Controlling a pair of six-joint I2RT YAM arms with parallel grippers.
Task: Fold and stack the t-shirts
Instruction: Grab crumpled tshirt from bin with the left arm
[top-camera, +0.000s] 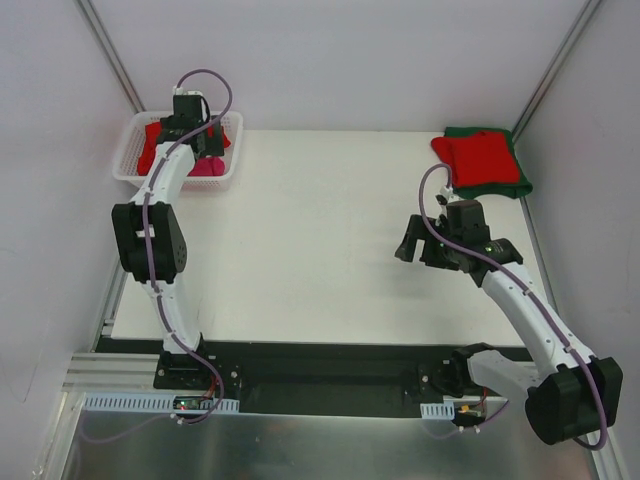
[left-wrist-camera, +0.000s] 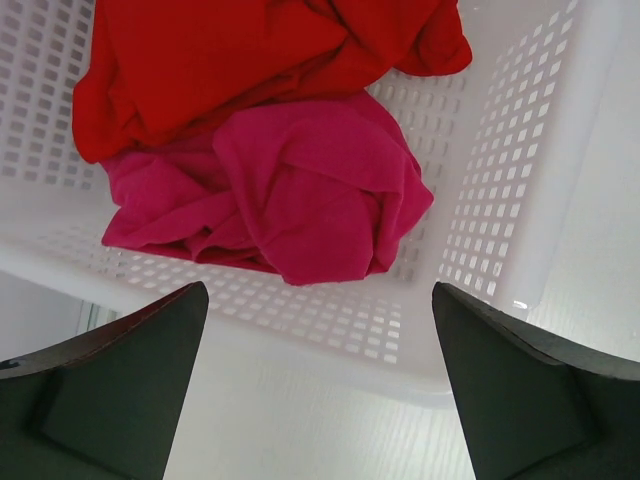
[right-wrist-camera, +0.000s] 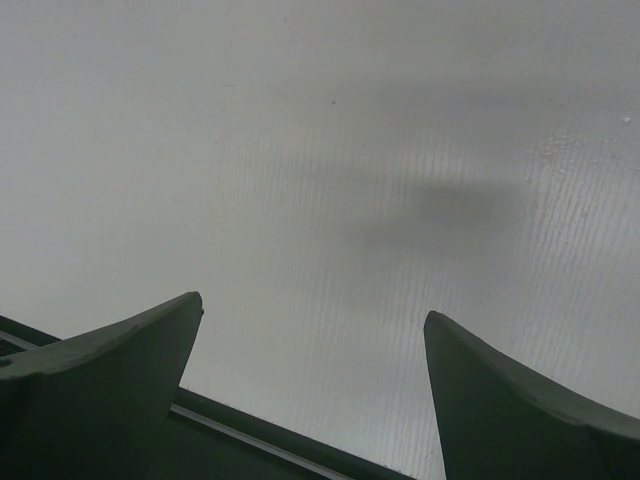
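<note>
**Unfolded t-shirts in basket, left jaws poised above**

Top view: crumpled magenta-pink cloth t-shirt (top-camera: 207, 168) and crumpled red cloth t-shirt (top-camera: 150, 152) in white plastic lattice basket (top-camera: 125, 172), far-left of white bench (top-camera: 300, 250); left arm nearer. Left wrist: left jaws wide, empty; pink heap dead ahead, long axis crosswise. Right wrist: right jaws wide, empty, over bench.

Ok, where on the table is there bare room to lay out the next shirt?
The broad middle of the table, between the basket and the right gripper, is bare. The far right corner holds the folded stack; the basket is crowded with crumpled shirts.
</note>
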